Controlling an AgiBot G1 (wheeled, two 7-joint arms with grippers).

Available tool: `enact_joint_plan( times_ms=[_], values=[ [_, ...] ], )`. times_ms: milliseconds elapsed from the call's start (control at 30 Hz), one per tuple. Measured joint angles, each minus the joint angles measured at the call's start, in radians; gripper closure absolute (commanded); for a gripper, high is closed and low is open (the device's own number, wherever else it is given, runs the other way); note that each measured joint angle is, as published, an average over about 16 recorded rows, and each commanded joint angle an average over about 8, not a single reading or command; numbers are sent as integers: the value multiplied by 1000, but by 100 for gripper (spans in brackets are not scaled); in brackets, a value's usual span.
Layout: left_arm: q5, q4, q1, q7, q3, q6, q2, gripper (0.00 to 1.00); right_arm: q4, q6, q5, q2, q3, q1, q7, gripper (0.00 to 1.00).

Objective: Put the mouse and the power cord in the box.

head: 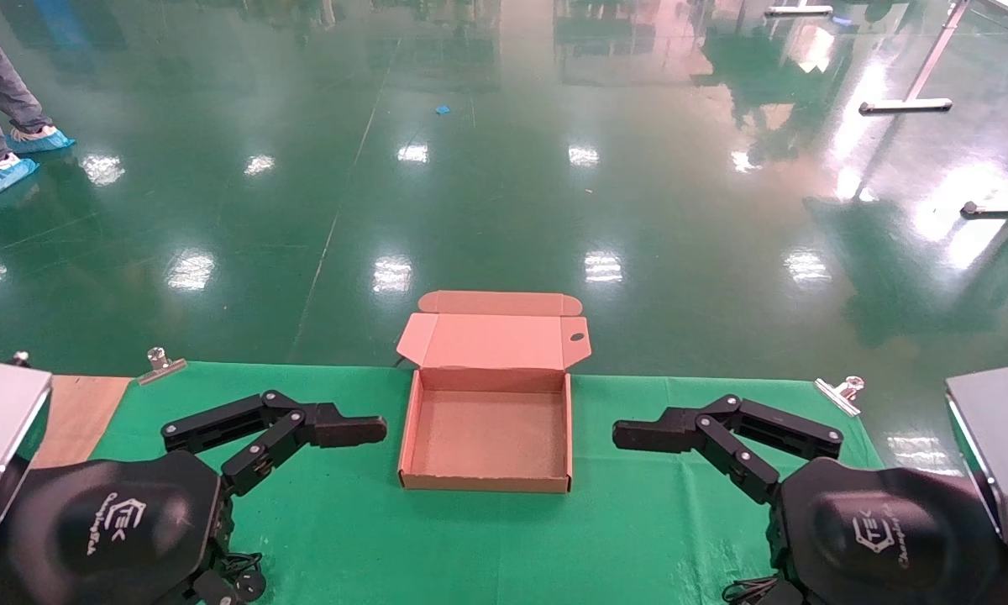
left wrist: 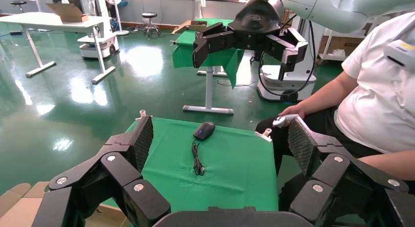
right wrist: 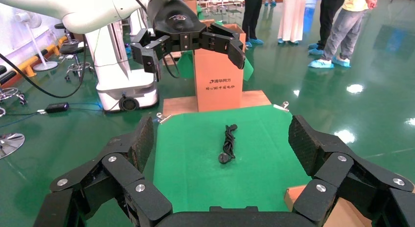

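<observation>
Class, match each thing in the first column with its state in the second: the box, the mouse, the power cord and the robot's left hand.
1 box
2 mouse
3 power cord
4 left hand

A bundled up on the green cloth
B lid open, nothing inside
C fingers apart, holding nothing
D thin cable trailing from it

Pairs: 1-B, 2-D, 3-A, 4-C. The right hand also fits C.

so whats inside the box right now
Nothing: the box shows only its bare cardboard floor, lid folded back. The inner face of its near wall is hidden from the head view.
</observation>
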Motion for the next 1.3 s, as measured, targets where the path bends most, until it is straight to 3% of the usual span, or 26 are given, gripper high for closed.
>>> enact_joint_plan(
  times_ms=[833,1100,1300],
  values=[
    [16,-2,-4,11,9,10,3,0,4,-2,-21,4,-6,5,-3,0],
    [122,3,-33,31,61,38,11,0,28,-14,-162,16,-58,49,-13,0],
    [275,33,-69,62,131,54,17,0,50,-34,-369,13,-140,122,-31,0]
  ],
)
